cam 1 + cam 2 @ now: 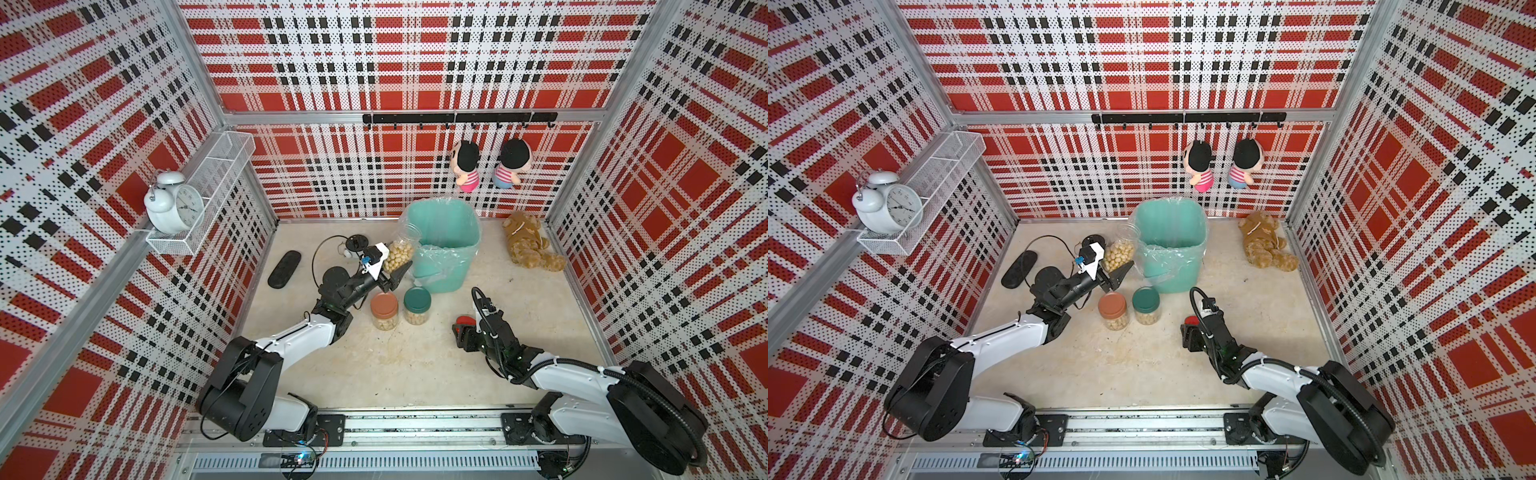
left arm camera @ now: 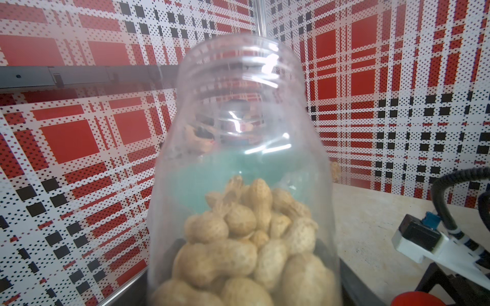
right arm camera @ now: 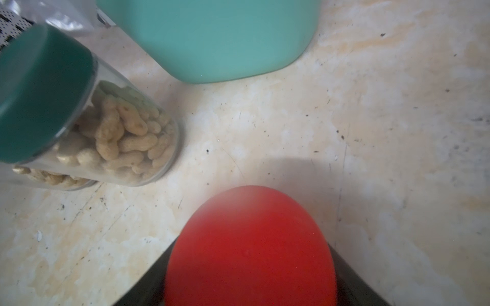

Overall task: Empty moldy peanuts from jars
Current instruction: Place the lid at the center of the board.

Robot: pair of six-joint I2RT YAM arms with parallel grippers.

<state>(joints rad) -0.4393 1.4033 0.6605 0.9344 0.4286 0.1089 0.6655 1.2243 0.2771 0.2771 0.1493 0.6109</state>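
Left gripper (image 1: 394, 275) is clamped around the bottom of the open jar (image 1: 400, 249), no lid on it. It's held off the table and tipped so the mouth points up toward the teal bin (image 1: 449, 270). The peanuts (image 2: 238, 238) are all piled at the gripper end of the jar, and the neck half is empty. The mouth is right up against the bin's rim on the left-arm side, where the plastic liner (image 1: 405, 232) bunches out. Can't really tell if it's over the opening or just beside it.

Just in front of that gripper are the brown-lidded jar (image 1: 384, 311) and the green-lidded jar (image 1: 417, 305), side by side, upright, closed and full of nuts.

Right gripper (image 1: 463, 328) is low over the table (image 1: 415, 365), off to the right of those two, with the red lid (image 3: 249, 246) sitting between its jaws. Honestly can't tell if it's squeezing it or loose.

Other clutter: a black oval pad (image 1: 284, 269) out left, a teddy (image 1: 532, 243) lying right of the bin, two dolls (image 1: 467, 166) on the hook rail (image 1: 457, 118), and an alarm clock (image 1: 174, 203) in the wire shelf (image 1: 216, 174).
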